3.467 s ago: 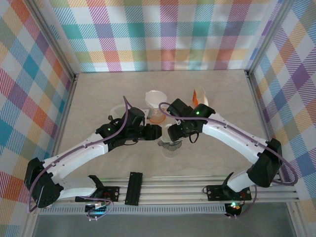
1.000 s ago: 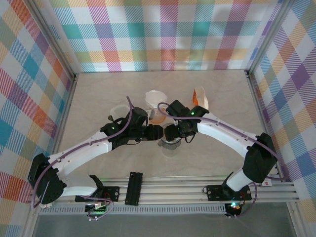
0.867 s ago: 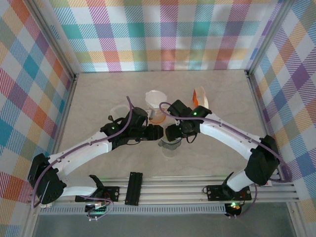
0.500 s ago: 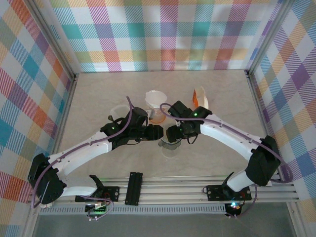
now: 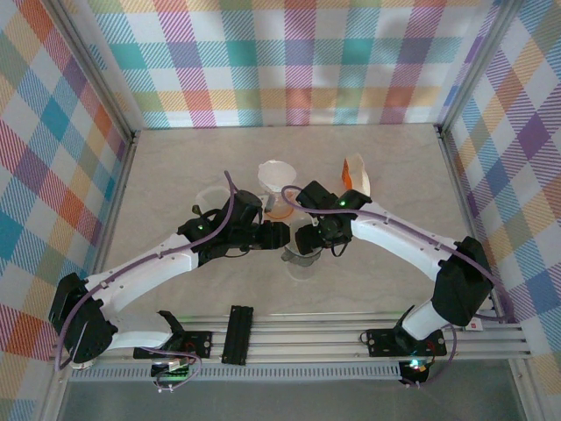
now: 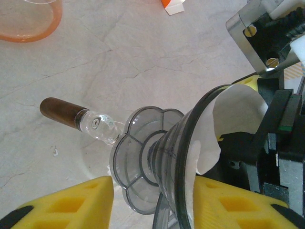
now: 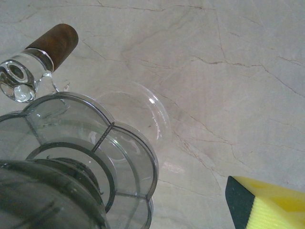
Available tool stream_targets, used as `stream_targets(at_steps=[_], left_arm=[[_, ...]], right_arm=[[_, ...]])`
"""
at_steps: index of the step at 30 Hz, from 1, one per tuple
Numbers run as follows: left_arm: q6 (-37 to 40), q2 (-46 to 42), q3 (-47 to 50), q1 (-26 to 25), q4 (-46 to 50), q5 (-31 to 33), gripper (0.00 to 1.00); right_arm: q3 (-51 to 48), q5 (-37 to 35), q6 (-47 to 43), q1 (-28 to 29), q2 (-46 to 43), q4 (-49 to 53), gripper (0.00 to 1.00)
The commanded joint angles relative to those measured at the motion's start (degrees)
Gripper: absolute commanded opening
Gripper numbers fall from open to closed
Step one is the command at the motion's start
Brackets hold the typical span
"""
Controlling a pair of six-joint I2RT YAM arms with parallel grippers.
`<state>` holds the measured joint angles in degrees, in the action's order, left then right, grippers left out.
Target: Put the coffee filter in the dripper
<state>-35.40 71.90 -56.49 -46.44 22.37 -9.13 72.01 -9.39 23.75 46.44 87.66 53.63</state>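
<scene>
Marbled tabletop [image 5: 175,158], top view: the two arms meet at its centre. The left hand [image 5: 284,238] and the right hand [image 5: 306,239] face each other over the smoky grey dripper [image 5: 302,256]. Behind them stand a white funnel [image 5: 277,173] and an orange-and-white box [image 5: 355,174].

Left wrist view: the dripper lies tilted on its side between the yellow fingers [image 6: 66,202] of the left hand, which is clamped on it, petal-shaped base against one finger and rim against the other. The white filter [image 6: 233,119] sits inside the cone, curled against its wall, its upper edge standing above the rim. A glass vessel's handle [image 6: 59,110], a glass knob with a brown wooden end, points away to the left. The black body of the right hand presses close at the cone's mouth.

Right wrist view: the dripper's base fills the lower left. One yellow finger [image 7: 271,205] of the right hand hangs free, well apart from the dripper, so the hand is spread wide and grasps nothing. A clear glass dish [image 7: 138,117] rests on the tabletop beneath.
</scene>
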Motion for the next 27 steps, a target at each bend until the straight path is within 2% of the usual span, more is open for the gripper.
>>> stream_targets(at_steps=[1,21,27], left_arm=[[-0.2,-1.0,-0.3,-0.6,0.8,1.6,0.42],[-0.5,-1.0,0.8,-0.7,0.0,0.9,0.42],[-0.6,-1.2,1.0,-0.5,-0.2,1.0,0.42]], right_arm=[[2.6,-0.8,0.2,-0.1,-1.0,1.6,0.81],[1.8,0.7,0.9,0.3,1.1,0.2,0.82],[4.4,-0.8,0.6,0.1,-3.0,1.5,0.82]])
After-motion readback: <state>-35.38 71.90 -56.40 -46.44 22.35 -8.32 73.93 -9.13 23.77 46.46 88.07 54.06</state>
